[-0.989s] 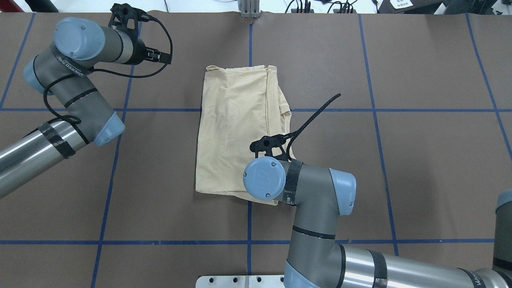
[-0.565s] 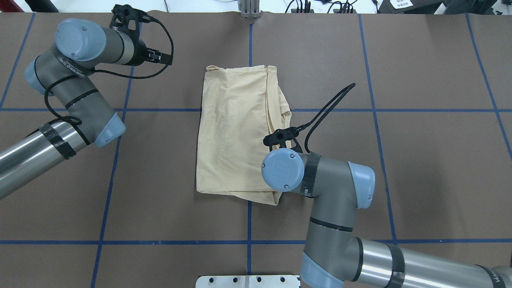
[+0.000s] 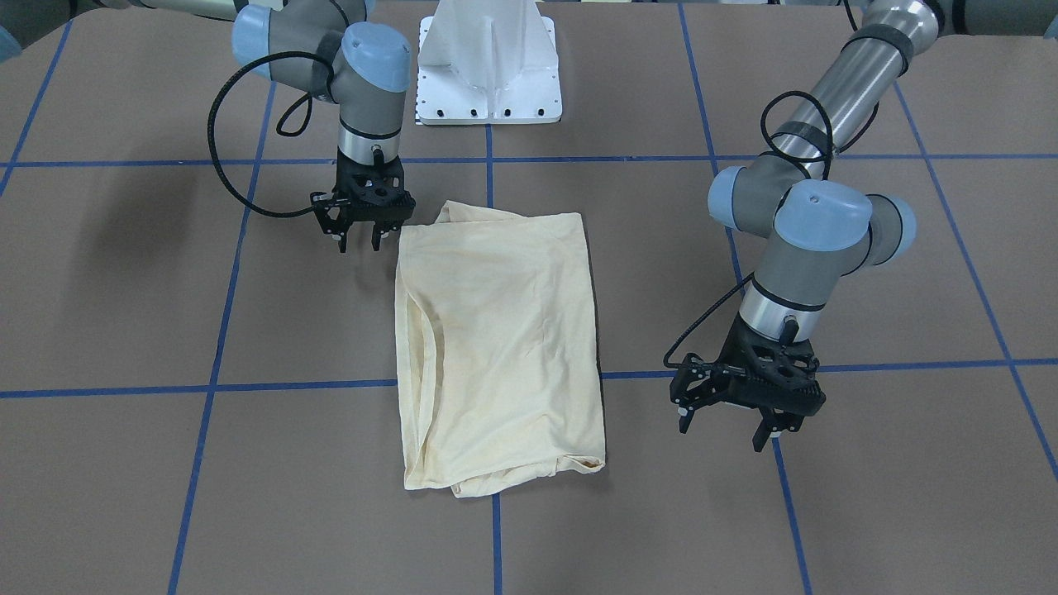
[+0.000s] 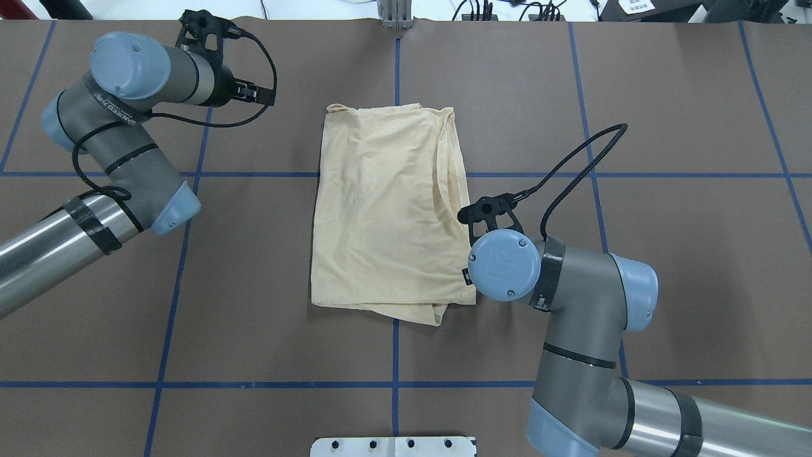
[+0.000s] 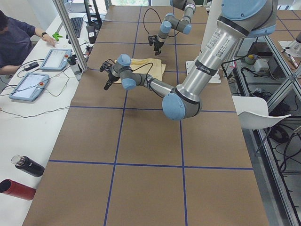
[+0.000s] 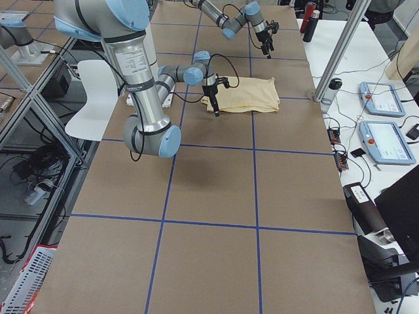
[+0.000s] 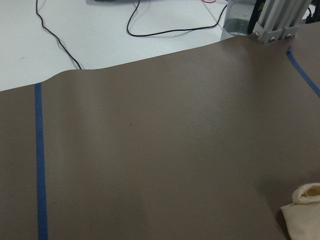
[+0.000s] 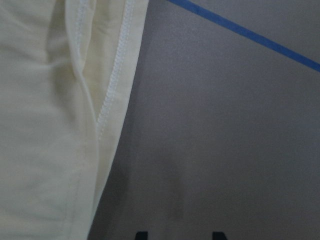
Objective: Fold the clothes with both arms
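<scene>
The clothes are one pale cream-yellow shirt, folded into a tall rectangle at the table's middle, also seen from the front. My right gripper hangs open just off the shirt's near right corner, holding nothing. In the right wrist view its two fingertips stand apart over bare table beside the shirt's stitched hem. From overhead the right wrist hides that gripper. My left gripper is open and empty above the table, well to the shirt's far left. A shirt corner shows in the left wrist view.
Brown table cover with blue tape grid lines. The white pedestal base sits at the robot's edge. An aluminium post stands at the far edge. A person, tablets and bottles are on the side table.
My right arm has moved right, from over the shirt's lower right part to just past its edge. The shirt's right edge now lies farther right and flatter. The left arm barely moved.
</scene>
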Controlling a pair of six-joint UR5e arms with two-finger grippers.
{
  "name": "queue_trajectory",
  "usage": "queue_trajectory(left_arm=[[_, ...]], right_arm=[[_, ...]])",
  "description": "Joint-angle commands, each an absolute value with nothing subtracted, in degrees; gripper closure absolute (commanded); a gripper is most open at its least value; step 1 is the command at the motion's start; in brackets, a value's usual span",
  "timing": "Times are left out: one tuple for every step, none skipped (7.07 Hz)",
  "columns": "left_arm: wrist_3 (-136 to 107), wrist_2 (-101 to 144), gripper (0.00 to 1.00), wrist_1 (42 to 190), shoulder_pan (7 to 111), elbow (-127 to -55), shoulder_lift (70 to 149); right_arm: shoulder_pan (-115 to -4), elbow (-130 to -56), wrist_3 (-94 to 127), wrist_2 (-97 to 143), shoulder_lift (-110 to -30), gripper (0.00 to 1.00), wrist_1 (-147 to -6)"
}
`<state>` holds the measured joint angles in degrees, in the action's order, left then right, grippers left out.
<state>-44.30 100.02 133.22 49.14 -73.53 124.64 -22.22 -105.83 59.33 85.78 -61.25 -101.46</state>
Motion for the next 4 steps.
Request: queue_trajectory(left_arm=[[-44.3, 100.02, 0.0, 133.24, 49.04, -73.56, 124.63], [-44.3, 100.02, 0.0, 133.24, 49.04, -73.56, 124.63], [-44.3, 100.02, 0.0, 133.24, 49.04, -73.56, 124.63], [-44.3, 100.02, 0.0, 133.24, 48.96, -73.56, 124.37]], right_arm=[[-26.43, -105.04, 62.84, 85.96, -56.11, 0.25, -101.16], [-27.59, -101.55, 63.02, 86.04, -53.2, 0.19, -98.64], [-28.55, -93.6, 65.28, 85.96, -50.48, 0.17, -91.39], [-30.04, -83.68, 65.04, 85.96, -46.27, 0.16, -85.4]])
